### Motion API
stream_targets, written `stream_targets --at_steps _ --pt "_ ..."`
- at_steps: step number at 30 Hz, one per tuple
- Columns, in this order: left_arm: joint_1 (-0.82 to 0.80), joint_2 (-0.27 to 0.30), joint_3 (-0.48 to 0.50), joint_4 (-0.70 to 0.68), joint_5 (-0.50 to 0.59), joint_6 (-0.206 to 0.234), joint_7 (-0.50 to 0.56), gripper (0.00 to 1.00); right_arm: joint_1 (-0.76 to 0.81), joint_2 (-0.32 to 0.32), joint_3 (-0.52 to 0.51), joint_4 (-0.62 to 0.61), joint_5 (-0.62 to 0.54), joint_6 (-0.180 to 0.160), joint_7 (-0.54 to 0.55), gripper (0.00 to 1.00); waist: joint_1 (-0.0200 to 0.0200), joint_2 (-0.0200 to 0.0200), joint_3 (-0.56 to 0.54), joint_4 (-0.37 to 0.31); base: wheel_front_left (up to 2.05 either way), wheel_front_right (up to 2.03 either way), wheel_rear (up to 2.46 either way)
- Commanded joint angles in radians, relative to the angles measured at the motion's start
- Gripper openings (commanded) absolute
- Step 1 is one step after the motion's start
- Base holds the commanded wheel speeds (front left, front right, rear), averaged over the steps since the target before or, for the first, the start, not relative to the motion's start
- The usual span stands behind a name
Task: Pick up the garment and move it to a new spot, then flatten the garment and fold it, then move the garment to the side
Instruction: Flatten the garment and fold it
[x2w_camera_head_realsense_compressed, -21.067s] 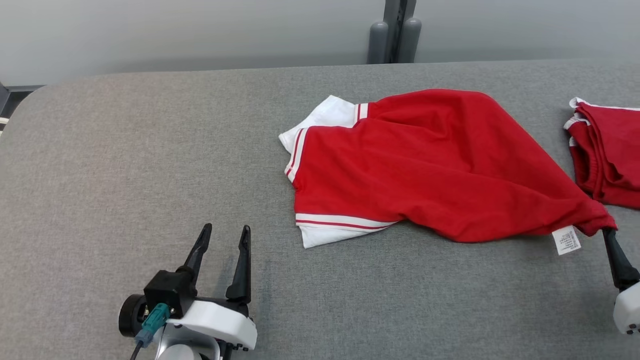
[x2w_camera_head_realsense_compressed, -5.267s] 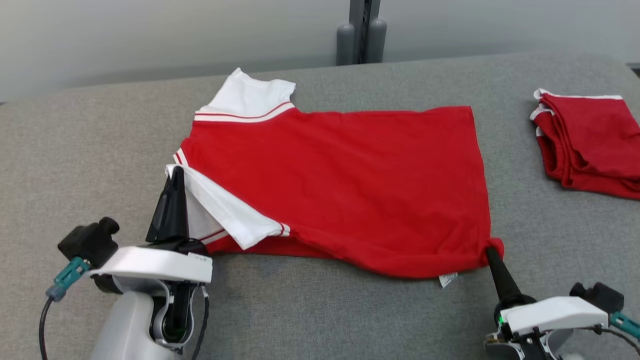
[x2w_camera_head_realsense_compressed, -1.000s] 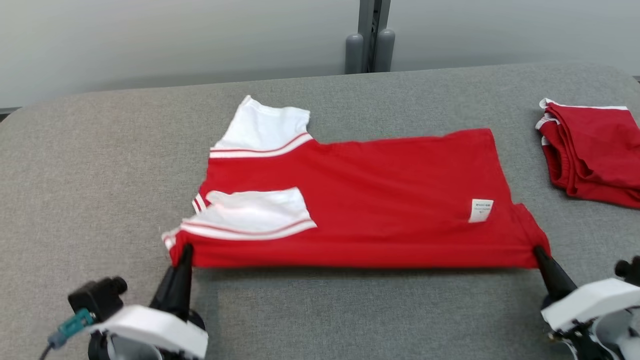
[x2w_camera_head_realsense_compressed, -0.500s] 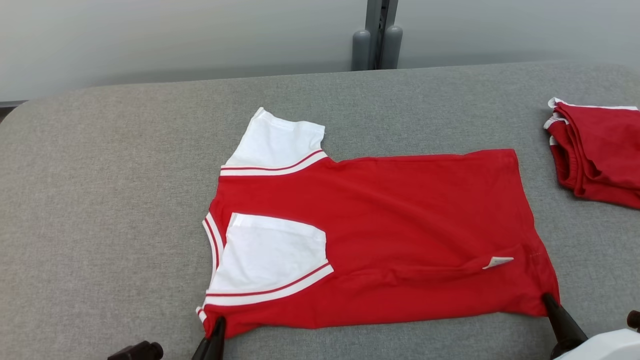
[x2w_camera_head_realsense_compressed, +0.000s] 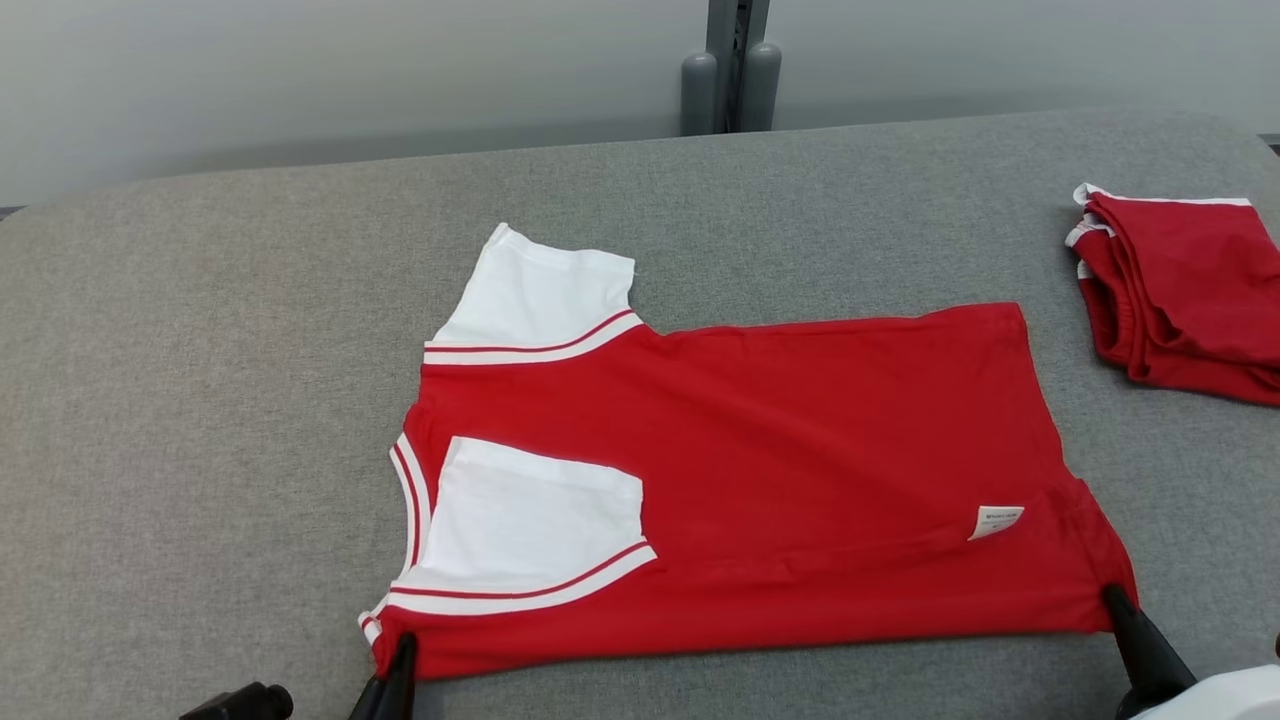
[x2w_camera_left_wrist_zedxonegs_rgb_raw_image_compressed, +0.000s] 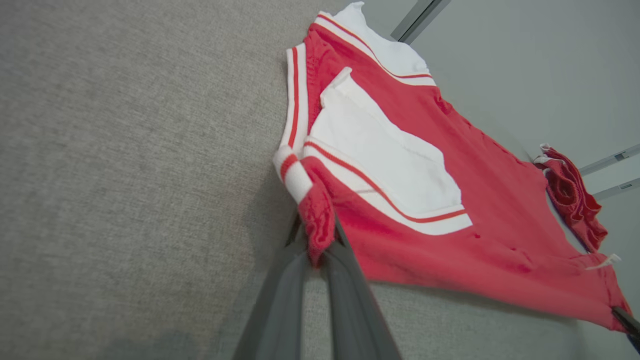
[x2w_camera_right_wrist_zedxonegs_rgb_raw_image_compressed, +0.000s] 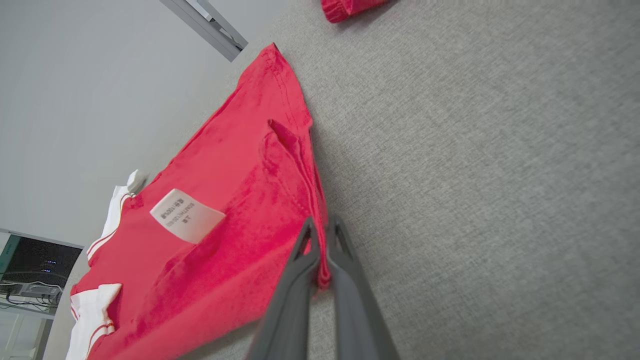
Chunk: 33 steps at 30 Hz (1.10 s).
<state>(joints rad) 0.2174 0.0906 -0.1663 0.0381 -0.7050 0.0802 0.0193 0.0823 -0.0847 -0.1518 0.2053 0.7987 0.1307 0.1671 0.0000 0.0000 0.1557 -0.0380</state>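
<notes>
Two pinches | left gripper clamps garment shoulder | right gripper clamps hem

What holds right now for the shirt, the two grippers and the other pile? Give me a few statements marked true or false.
1. The left gripper is shut on the red shirt at its near collar-end corner. True.
2. The right gripper hangs open above the shirt. False: it is shut on the near hem corner.
3. One white sleeve lies folded onto the red body. True.
4. The care label is tucked out of sight. False: it lies on top, near the right gripper.
5. A second red garment lies on the table, apart from the shirt. True.
</notes>
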Motion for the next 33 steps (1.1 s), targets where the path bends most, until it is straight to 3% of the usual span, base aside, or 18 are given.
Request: stream_targets --at_steps 1,2,11,18,25,33 --pt "-0.002 0.019 0.009 -0.016 0.000 -0.001 0.002 0.72 0.010 -0.003 -0.015 -0.013 -0.008 0.000 0.004 1.00 0.0000 0.0000 0.001 -0.004 0.00 0.00 0.00" --pt "-0.005 0.024 0.014 -0.021 0.005 0.002 -0.002 1.00 0.011 -0.003 -0.018 -0.018 -0.010 0.001 0.006 1.00 0.0000 0.0000 0.002 -0.006 0.00 0.00 0.00" --pt "-0.056 0.099 0.040 -0.060 0.050 0.019 0.011 1.00 -0.003 -0.009 -0.060 -0.071 -0.056 0.001 -0.008 1.00 0.0000 0.0000 0.009 -0.028 0.00 0.00 0.00" --pt "-0.222 0.185 0.023 -0.050 0.107 -0.003 0.074 1.00 -0.057 -0.025 -0.017 -0.125 -0.131 0.001 -0.024 1.00 0.0000 0.0000 0.031 -0.048 0.00 0.00 0.00" --pt "-0.500 0.258 -0.037 0.073 0.183 -0.063 0.146 1.00 -0.143 -0.057 0.084 -0.154 -0.152 0.001 -0.021 1.00 0.0000 0.0000 0.096 -0.076 0.00 0.00 0.00" --pt "-0.810 0.233 -0.119 0.317 0.251 -0.098 0.203 1.00 -0.236 -0.089 0.163 -0.158 -0.139 0.001 -0.042 1.00 0.0000 0.0000 0.213 -0.117 0.00 0.00 0.00"
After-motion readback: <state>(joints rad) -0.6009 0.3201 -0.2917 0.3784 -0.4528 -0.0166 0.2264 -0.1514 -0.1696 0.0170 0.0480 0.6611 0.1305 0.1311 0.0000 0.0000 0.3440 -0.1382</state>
